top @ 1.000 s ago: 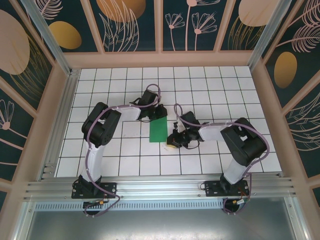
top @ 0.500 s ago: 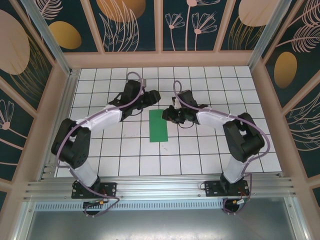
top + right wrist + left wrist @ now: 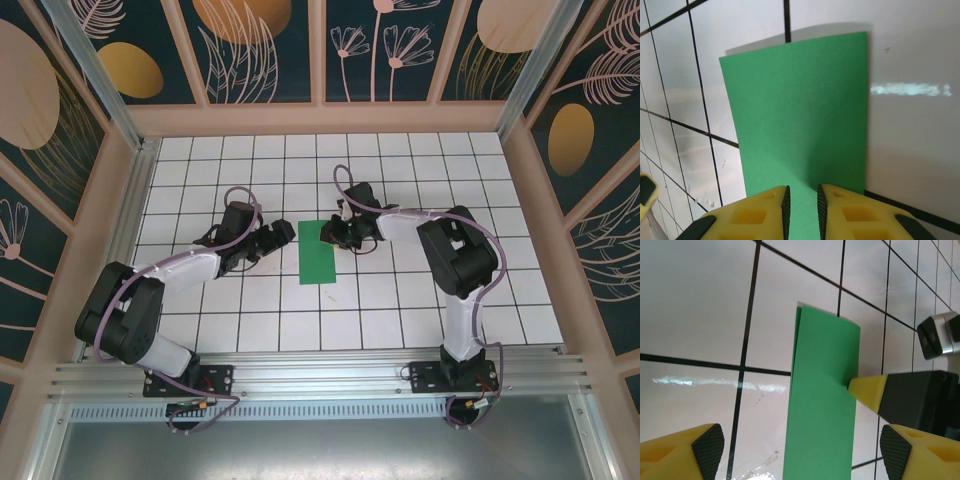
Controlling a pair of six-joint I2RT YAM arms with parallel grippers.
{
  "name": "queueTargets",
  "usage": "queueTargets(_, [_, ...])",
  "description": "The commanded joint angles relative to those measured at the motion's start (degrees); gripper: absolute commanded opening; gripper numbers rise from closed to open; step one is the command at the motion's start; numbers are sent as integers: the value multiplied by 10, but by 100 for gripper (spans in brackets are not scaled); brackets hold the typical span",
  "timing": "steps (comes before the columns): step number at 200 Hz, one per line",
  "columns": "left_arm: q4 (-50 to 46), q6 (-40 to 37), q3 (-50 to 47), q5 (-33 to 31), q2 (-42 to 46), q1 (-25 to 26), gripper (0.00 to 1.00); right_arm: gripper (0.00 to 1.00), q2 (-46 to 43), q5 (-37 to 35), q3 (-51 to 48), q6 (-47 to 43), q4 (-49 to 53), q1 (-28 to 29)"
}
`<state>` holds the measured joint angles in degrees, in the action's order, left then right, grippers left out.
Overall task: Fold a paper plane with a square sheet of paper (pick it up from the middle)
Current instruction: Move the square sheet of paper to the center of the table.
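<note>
Square sheet of paper lies flat on the table, doubled into a narrow strip, its near end free; left gripper just left of the sheet's mid-length, jaws spread wide, apart from it; right gripper at the sheet's far right edge, fingers almost together, one tip touching it; cannot tell if it nips the paper. Judgement: feather-light, limp, likely slides on glossy tile, creases readily; take at mid-length of a long edge, gently.

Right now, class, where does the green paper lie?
In the top view, the green paper lies between the left gripper and the right gripper, whose tips meet its right edge.
</note>
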<state>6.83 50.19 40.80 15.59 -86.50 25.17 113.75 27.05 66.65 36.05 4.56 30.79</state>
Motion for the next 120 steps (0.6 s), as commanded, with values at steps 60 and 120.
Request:
queueTargets(60, [68, 70, -63, 116, -10, 44, 80, 25, 48, 39, -22, 54, -37, -25])
queueTargets(120, [148, 125, -78, 156, -53, 64, 65, 25, 51, 45, -18, 53, -38, -26])
